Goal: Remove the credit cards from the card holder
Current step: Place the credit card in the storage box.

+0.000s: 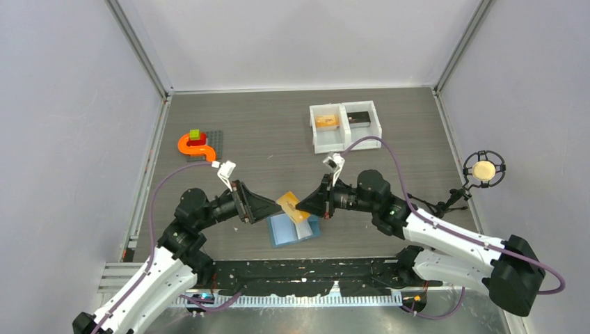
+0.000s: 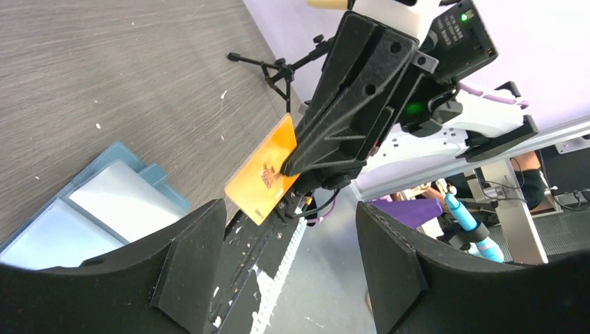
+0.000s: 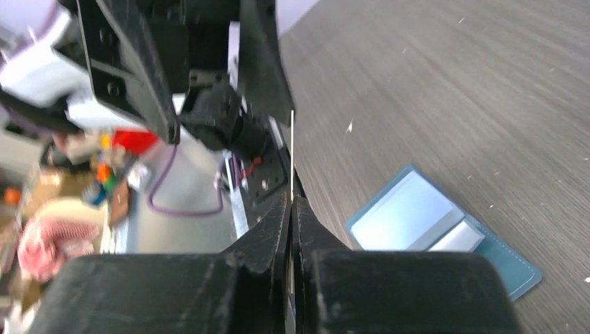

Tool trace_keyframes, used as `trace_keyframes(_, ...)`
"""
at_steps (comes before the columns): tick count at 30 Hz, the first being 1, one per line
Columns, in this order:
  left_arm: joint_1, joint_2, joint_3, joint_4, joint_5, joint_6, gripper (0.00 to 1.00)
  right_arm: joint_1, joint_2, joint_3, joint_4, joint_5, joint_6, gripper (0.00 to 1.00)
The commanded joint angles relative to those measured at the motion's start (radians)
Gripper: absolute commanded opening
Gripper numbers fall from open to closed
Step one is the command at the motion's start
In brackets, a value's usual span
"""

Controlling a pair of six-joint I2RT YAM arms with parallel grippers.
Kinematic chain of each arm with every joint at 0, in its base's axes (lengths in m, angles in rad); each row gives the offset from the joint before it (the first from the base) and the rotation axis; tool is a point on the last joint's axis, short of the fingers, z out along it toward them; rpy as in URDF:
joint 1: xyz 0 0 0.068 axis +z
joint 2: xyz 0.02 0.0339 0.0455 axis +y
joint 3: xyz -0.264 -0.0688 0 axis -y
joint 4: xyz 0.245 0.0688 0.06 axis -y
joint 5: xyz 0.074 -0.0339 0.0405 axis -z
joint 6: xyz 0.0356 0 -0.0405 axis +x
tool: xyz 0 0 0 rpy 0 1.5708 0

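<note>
**Above the open wallet, an orange card in the right claw**

At the near edge of the table the two arms reach inward and meet nose to nose. Just beyond their bases, the card holder lies flat and opened out on the wood, its pale inner pockets facing up. Neither claw touches it.

Over its far edge, the right gripper has its fingers pressed together on the orange card. It pinches the card by one end and holds it tilted in the air, clear of the pockets. The right wrist view shows that card edge-on as a thin line rising from between the shut fingertips. Facing it from the other side, the left gripper stands spread wide with nothing between its fingers. In its own wrist view the card hangs just past its tips.

Farther back on the left, an orange curved toy piece sits on a dark grey baseplate, with a red and green block on it. At the back edge of the wood, just right of centre, stands a white two-compartment tray. Its left compartment holds an orange-brown item and its right a dark flat rectangle, both too small to identify.
</note>
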Motion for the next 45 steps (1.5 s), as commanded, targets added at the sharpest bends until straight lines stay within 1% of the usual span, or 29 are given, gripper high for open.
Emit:
trace_keyframes(1,0.005,-0.029,-0.037,0.114,-0.035,-0.065,0.71,-0.008,-0.064,-0.058,0.246,0.162,0.259,0.05)
trace_keyframes(4,0.004,-0.009,-0.051,0.173,-0.031,-0.088,0.71,-0.008,-0.06,-0.097,0.347,0.215,0.341,0.05)
trace_keyframes(8,0.003,0.067,-0.053,0.26,-0.007,-0.114,0.71,-0.007,-0.049,-0.142,0.465,0.269,0.441,0.05)
trace_keyframes(13,0.0,0.149,-0.056,0.364,0.011,-0.154,0.64,-0.004,-0.061,-0.163,0.489,0.33,0.477,0.05)
trace_keyframes(15,-0.004,0.171,-0.058,0.397,0.011,-0.164,0.59,-0.003,-0.067,-0.168,0.487,0.335,0.479,0.05)
trace_keyframes(20,-0.009,0.201,-0.054,0.43,0.016,-0.172,0.41,-0.002,-0.067,-0.194,0.503,0.333,0.49,0.05)
trace_keyframes(24,-0.009,0.212,-0.059,0.45,0.021,-0.173,0.18,-0.001,-0.058,-0.21,0.52,0.325,0.496,0.05)
trace_keyframes(28,-0.009,0.218,-0.064,0.466,0.026,-0.17,0.0,-0.002,-0.04,-0.213,0.54,0.286,0.497,0.06)
trace_keyframes(33,-0.009,0.216,-0.076,0.468,0.028,-0.163,0.0,-0.002,-0.017,-0.218,0.561,0.254,0.501,0.08)
trace_keyframes(38,-0.009,0.206,-0.09,0.473,0.02,-0.156,0.0,-0.002,-0.009,-0.229,0.589,0.243,0.516,0.05)
trace_keyframes(39,-0.009,0.205,-0.09,0.465,0.016,-0.154,0.05,-0.002,-0.011,-0.237,0.61,0.246,0.522,0.05)
trace_keyframes(42,-0.009,0.211,-0.092,0.453,0.004,-0.152,0.25,-0.001,-0.019,-0.237,0.617,0.253,0.532,0.05)
trace_keyframes(44,-0.009,0.218,-0.089,0.463,0.011,-0.157,0.35,-0.002,-0.018,-0.231,0.615,0.25,0.532,0.05)
trace_keyframes(45,-0.009,0.22,-0.087,0.469,0.015,-0.158,0.38,-0.002,-0.016,-0.23,0.615,0.247,0.535,0.05)
